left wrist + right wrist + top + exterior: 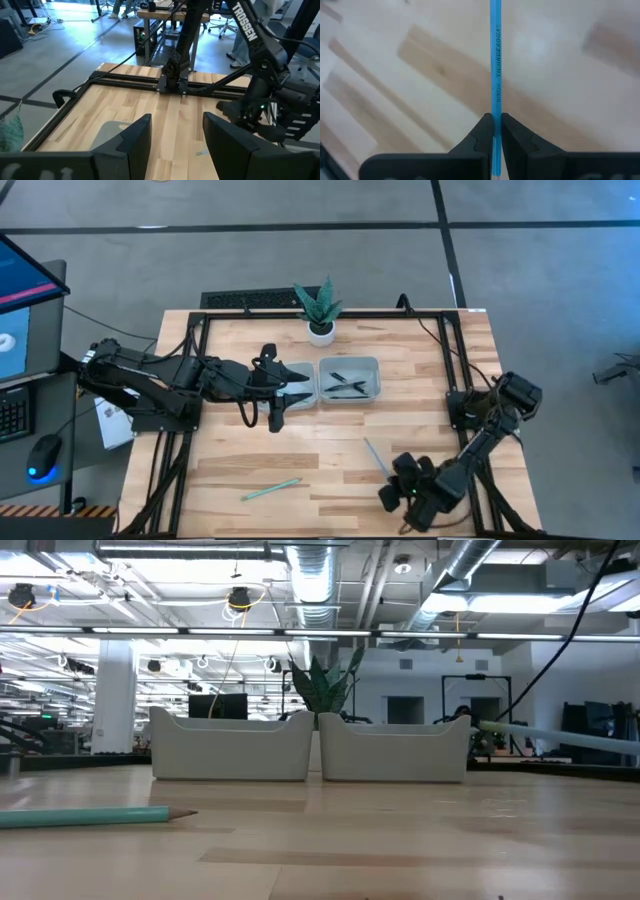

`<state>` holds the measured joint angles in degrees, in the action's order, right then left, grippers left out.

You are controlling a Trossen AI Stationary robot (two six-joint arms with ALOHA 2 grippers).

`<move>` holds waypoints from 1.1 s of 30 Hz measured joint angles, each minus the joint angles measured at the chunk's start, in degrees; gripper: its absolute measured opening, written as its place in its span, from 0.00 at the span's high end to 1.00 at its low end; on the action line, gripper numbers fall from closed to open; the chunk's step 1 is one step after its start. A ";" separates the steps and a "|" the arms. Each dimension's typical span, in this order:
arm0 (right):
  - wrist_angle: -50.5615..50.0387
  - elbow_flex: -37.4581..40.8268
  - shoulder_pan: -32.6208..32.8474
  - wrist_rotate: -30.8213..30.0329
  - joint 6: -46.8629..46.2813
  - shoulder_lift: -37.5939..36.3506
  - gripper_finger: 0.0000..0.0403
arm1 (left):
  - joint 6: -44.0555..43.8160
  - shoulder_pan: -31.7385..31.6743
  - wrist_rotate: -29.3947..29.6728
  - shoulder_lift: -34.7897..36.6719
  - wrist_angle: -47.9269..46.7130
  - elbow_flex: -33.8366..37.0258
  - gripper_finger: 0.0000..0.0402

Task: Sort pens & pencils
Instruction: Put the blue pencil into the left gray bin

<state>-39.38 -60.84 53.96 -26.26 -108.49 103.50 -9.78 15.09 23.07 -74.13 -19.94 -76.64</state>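
Note:
Two grey trays stand side by side at the table's far middle: the left tray (pixel 300 370) and the right tray (pixel 350 378), which holds several dark pens (pixel 347 386). One teal pencil (pixel 270 490) lies flat near the table's near edge, also in the low view (pixel 95 817). My right gripper (pixel 392 480) is near the table's near right corner, shut on a second teal pencil (pixel 375 455). My left gripper (pixel 300 392) hovers over the left tray, open (pixel 175 120), touching nothing. Its arm hides most of that tray's inside. My right gripper (pixel 495 117) pinches the teal pencil between its two fingers, on the shaft near one end (pixel 495 107). The fingers lie along the pencil, which runs straight out ahead of them. It is lifted clear of the table and slightly tilted (pixel 560 737).
A small potted plant (pixel 320 310) stands just behind the trays at the far edge. A black frame rail (pixel 200 370) runs around the table. Bare wood lies between the trays and the near edge. A monitor and a mouse sit off the table's left side.

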 joint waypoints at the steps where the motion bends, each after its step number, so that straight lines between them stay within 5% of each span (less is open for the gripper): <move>1: 0.01 0.00 -0.93 -0.07 1.69 -0.25 0.88 | -0.02 0.00 0.00 0.00 0.00 0.00 0.58; 9: 1.12 -0.02 -8.98 -0.08 15.85 -3.92 0.88 | -0.25 0.02 0.00 0.00 -0.13 0.00 0.58; 24: 10.18 -0.15 -22.81 -15.66 50.25 -23.32 0.88 | 0.78 0.07 0.38 6.79 -5.92 0.02 0.58; 33: 33.69 -0.17 -35.16 -7.13 76.05 -25.78 0.88 | 1.33 0.07 9.95 13.34 -16.52 0.02 0.58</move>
<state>-5.69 -61.01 18.80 -33.40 -32.43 77.72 -8.45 15.16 33.02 -60.79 -36.47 -76.62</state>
